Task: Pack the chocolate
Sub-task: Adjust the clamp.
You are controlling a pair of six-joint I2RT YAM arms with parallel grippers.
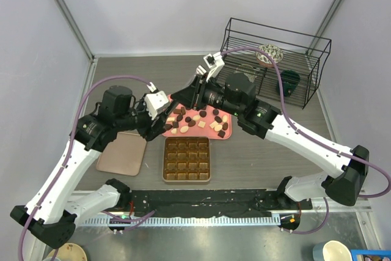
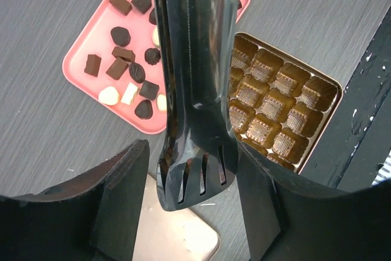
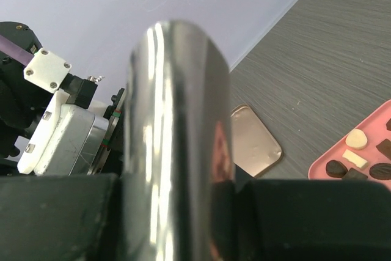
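The chocolate (image 1: 195, 119) lies loose on a flat pink tray (image 1: 203, 132): dark, mid-brown and cream pieces, also in the left wrist view (image 2: 131, 71) and the right wrist view (image 3: 357, 142). The gold-brown gridded box (image 1: 186, 159) stands just in front of the tray, its cells empty (image 2: 275, 114). A pair of tongs (image 1: 186, 93), with a steel handle and black slotted heads, hangs over the tray's far left. My right gripper (image 1: 201, 90) is shut on the steel handle (image 3: 177, 120). My left gripper (image 1: 166, 116) closes round the black head (image 2: 198, 175).
The box's flat tan lid (image 1: 122, 153) lies left of the box, also seen in the left wrist view (image 2: 177, 236). A black wire rack (image 1: 275, 59) holding a bowl and a green item stands at the back right. Grey walls enclose the table.
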